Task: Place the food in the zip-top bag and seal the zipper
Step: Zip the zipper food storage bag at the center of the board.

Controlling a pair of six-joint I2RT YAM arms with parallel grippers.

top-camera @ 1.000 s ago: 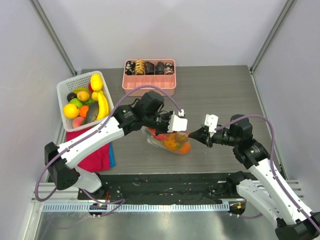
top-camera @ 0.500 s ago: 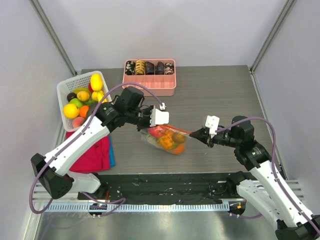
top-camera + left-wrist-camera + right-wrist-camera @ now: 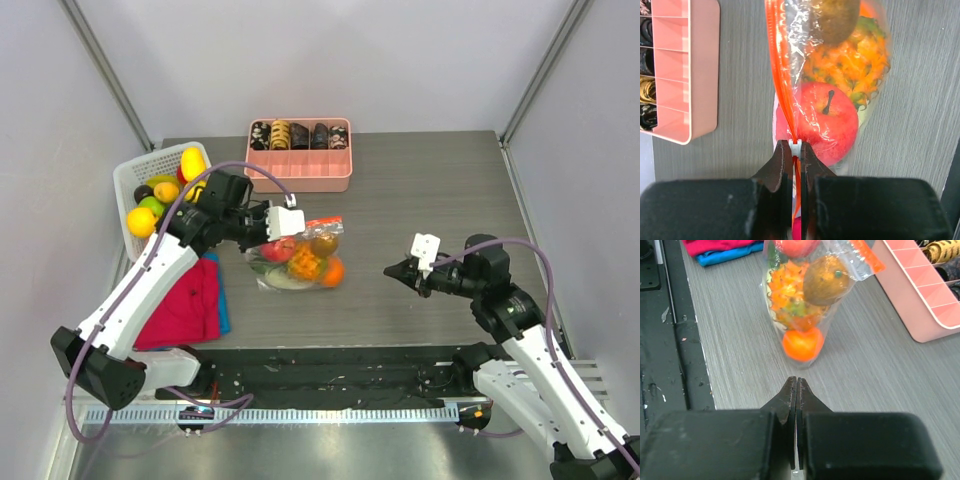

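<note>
The clear zip-top bag (image 3: 300, 258) hangs above the table left of centre. It holds a round red fruit (image 3: 827, 122), the pineapple (image 3: 850, 65), a brown fruit (image 3: 832, 20) and the orange ball (image 3: 801, 344). My left gripper (image 3: 290, 232) is shut on the white slider (image 3: 795, 145) of the orange-red zipper (image 3: 780, 60), which runs straight away from the jaws. My right gripper (image 3: 390, 271) is shut and empty. It points at the bag's bottom in the right wrist view (image 3: 796, 382).
The pink divided tray (image 3: 298, 165) stands at the back. A white basket (image 3: 130, 180) of toy fruit sits at the left. A red and blue cloth (image 3: 185, 300) lies in front of it. A black strip (image 3: 670, 340) runs along the near table edge.
My left gripper has moved left and back with the zipper slider, dragging the bag along. The bag's corner has come out of my right gripper, which has stayed in place.
</note>
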